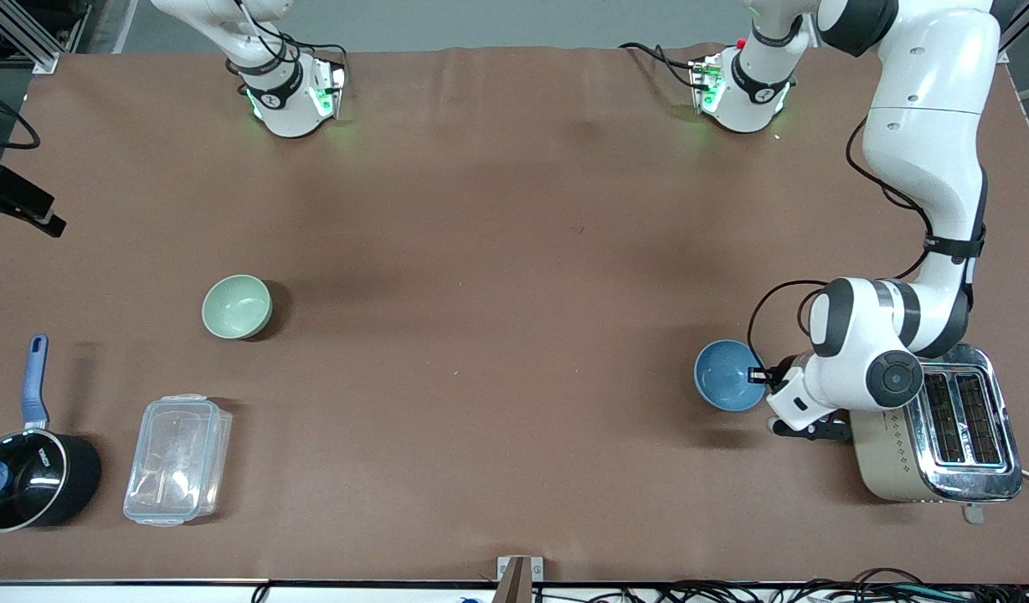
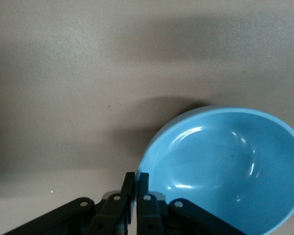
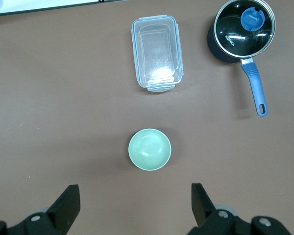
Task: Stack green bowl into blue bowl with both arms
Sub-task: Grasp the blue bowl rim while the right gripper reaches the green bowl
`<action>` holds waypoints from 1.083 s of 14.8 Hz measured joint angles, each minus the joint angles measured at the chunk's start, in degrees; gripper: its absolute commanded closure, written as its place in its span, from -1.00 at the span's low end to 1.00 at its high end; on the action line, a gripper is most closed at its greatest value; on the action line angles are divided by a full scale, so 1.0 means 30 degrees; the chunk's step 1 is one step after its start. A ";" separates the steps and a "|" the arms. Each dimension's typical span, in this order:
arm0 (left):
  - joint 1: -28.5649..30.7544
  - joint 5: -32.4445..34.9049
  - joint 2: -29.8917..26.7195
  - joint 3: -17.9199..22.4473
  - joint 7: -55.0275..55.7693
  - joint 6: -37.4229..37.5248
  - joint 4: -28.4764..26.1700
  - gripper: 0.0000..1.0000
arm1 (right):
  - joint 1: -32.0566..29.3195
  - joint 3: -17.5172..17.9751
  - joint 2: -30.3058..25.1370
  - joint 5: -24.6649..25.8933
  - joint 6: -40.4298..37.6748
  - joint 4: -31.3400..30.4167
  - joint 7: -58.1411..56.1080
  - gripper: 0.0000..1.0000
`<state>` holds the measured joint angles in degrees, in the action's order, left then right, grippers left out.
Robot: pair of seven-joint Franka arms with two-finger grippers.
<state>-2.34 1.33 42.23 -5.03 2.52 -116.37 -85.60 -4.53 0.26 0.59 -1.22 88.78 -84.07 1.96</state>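
Left wrist view shows the left gripper [image 2: 136,188] pinched shut on the rim of the blue bowl [image 2: 225,169], one finger inside, one outside. That bowl sits on the table beside the toaster [image 1: 941,435] at the left arm's end. The green bowl [image 1: 237,306] stands well apart, toward the right arm's end, near the plastic container [image 1: 177,459] and saucepan [image 1: 28,469]. The right gripper [image 3: 134,205] hangs wide open over it, holding nothing. Both bowls look rigid, glossy and probably slippery and breakable, so a firm rim pinch seems best.
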 measured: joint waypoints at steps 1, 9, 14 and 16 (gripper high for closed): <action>-0.0005 -0.0024 -0.0002 -0.0015 -0.0003 0.0007 0.0036 0.99 | -0.0002 0.0000 0.0027 0.0000 -0.0004 -0.0019 0.0000 -1.00; -0.0335 -0.1102 -0.1349 -0.3402 0.2017 0.0423 0.1655 0.99 | -0.1597 -0.0091 0.0677 -0.0003 0.3885 -0.4842 -0.2550 -1.00; -0.2949 -0.1102 -0.1425 -0.5298 0.7758 0.0391 0.1909 0.99 | -0.1723 -0.0032 0.1229 -0.0002 1.1063 -1.1444 -0.2760 -1.00; -0.4333 -0.1102 -0.1144 -0.5289 0.9602 0.0286 0.1931 0.99 | -0.1701 -0.0011 0.1810 0.0009 1.4280 -1.3823 -0.2780 -1.00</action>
<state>-15.34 -1.97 38.80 -20.90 31.32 -115.51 -79.81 -9.63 0.22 6.02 -1.20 131.62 -125.54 -6.38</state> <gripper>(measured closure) 0.952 0.000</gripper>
